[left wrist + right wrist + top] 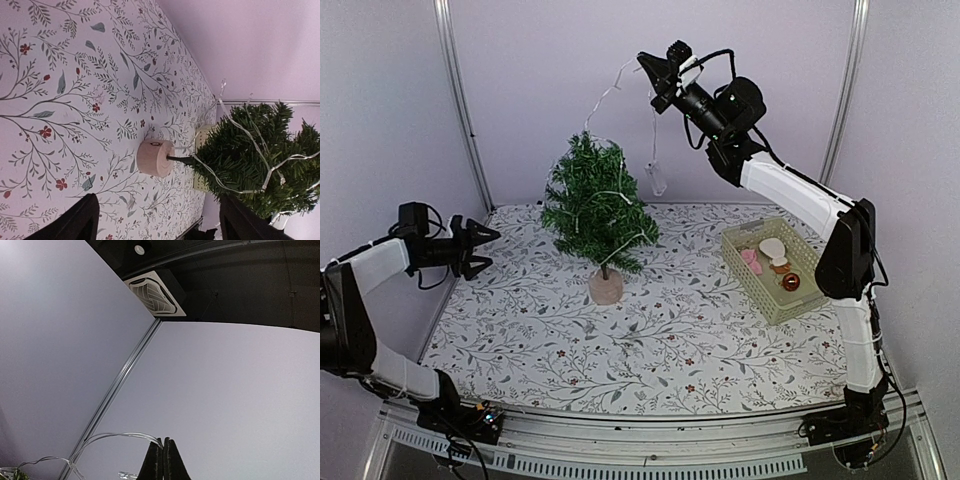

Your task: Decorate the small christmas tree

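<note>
The small christmas tree [598, 205] stands upright on its pale round base [606, 285] at the back middle of the table. A clear light string [608, 92] lies across its branches and rises to my right gripper [648, 66], held high above the tree and shut on the wire. In the right wrist view the gripper [163, 447] pinches the thin wire [115, 436]. My left gripper [480, 246] hovers open and holds nothing, left of the tree. In its wrist view the left gripper [160, 225] faces the base [155, 157] and the tree [255, 165].
A pale green basket [801, 300] at the right holds a few ornaments, one of them a red ball [790, 283]. A small clear box [656, 178] hangs from the string beside the tree. The tablecloth has a leafy pattern. Walls close in the back and sides.
</note>
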`<state>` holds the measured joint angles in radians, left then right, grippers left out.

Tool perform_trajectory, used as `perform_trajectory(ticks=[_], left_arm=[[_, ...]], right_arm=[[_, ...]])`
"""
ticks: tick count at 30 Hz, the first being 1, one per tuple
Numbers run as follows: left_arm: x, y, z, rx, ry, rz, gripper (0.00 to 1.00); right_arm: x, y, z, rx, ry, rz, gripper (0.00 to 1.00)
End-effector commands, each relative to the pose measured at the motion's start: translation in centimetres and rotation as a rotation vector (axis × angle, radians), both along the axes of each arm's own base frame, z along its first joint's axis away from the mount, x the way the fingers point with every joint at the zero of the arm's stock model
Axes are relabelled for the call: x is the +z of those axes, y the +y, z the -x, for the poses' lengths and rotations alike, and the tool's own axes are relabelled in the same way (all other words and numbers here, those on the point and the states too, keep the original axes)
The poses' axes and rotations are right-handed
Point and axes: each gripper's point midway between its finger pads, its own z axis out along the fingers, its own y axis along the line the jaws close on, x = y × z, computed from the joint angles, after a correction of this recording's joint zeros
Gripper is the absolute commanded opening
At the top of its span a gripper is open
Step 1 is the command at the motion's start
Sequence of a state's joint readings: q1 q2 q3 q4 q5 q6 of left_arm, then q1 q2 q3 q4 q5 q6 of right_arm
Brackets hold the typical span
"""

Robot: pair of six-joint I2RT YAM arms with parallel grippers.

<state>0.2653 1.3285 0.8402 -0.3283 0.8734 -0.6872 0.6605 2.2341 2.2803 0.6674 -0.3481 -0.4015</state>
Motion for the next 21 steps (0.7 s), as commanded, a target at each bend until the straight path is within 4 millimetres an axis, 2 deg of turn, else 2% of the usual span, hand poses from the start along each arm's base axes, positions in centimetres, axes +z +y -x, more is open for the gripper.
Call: perform_trajectory(ticks=[1,5,8,10,14,18,21], left_arm=[[8.5,-2.2,-1.3,-0.094,-0.333,-0.085,0.81],[18.9,-4.9,-2.9,-0.117,-0.81,-0.229,0.78],[21.9,-5.8,-4.3,-0.171,-0.94,-0.196,0.72],[22.6,-6.7,-6.0,-0.245,-0.948,-0.182,0.68],[21.9,-9.1,-9.3,-0.384,-0.892,-0.166,0.59],[21.1,-12.4,-9.8,-0.504,-0.857,-0.142,0.59],[20.2,-13.6,-10.0,-0.533,-0.827,-0.128,0.58]], right_arm=[[2.0,-0.8,1.4,0.005,-0.043,-0.022,0.0],[2.0,-0.7,1.6,0.013,-0.044,-0.02,0.0],[2.1,-0.7,1.7,0.014,-0.047,-0.021,0.0],[2.2,-0.7,1.8,0.019,-0.05,-0.02,0.0],[2.0,-0.4,2.1,0.027,-0.045,-0.014,0.0],[2.0,-0.4,2.2,0.027,-0.048,-0.01,0.0],[2.1,-0.3,2.3,0.026,-0.051,-0.009,0.0]])
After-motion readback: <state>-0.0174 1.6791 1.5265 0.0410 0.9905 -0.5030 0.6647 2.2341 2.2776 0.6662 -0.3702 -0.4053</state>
